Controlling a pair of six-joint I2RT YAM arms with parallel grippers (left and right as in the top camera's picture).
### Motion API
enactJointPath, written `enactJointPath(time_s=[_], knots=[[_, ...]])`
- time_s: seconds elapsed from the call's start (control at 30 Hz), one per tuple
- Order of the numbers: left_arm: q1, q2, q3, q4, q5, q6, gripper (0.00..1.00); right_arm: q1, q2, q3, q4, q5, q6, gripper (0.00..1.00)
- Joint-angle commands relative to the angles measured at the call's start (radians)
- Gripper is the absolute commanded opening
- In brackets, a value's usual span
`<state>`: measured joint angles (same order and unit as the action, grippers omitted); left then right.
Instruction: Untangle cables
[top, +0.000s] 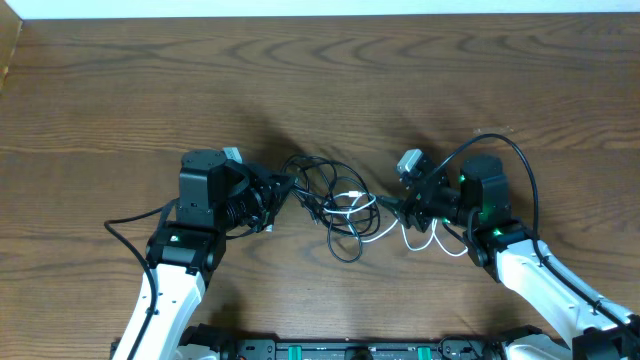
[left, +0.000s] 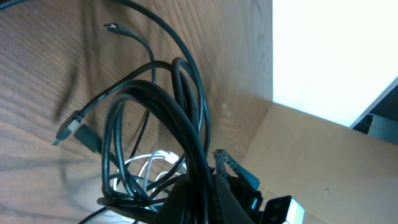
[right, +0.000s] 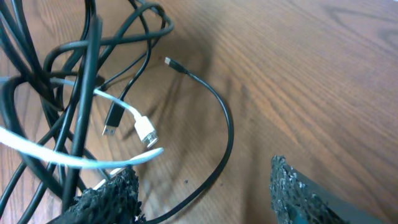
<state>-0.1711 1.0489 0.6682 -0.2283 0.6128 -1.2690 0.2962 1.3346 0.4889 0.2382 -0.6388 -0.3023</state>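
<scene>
Holding the bunch's left side, the left gripper is clamping tightly closed on the cables at centre frame. The right gripper is standing wide apart, gripping nothing; the cables are looking tangled, with most work remaining.

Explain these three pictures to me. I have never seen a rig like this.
These are two robot arms at a brown wooden table. One picture looks down from above; the other two come from a camera on each wrist. Between the arms lies a tangle of thin black cables and one white cable with small plugs. The left claw is shut on a bunch of the black cables. The right claw stands open at the tangle's edge, gripping nothing visible.
</scene>
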Motion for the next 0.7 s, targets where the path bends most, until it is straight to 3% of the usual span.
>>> enactJointPath(time_s=[0.0, 0.27, 0.43, 0.6, 0.67], knots=[[0.005, -0.011, 0.011, 0.005, 0.024, -0.027, 0.08, 0.005, 0.008, 0.005, -0.020, -0.018, -0.050, 0.67], [0.007, -0.011, 0.011, 0.005, -0.002, -0.028, 0.08, 0.005, 0.008, 0.005, 0.010, -0.108, -0.050, 0.68], [0.007, -0.011, 0.011, 0.005, 0.069, -0.062, 0.08, 0.006, 0.008, 0.005, 0.050, -0.156, -0.050, 0.64], [0.007, -0.011, 0.011, 0.006, 0.110, -0.076, 0.08, 0.007, 0.008, 0.005, 0.058, -0.162, -0.050, 0.50], [0.007, -0.011, 0.011, 0.006, 0.110, -0.075, 0.08, 0.006, 0.008, 0.005, 0.063, -0.161, -0.050, 0.38]])
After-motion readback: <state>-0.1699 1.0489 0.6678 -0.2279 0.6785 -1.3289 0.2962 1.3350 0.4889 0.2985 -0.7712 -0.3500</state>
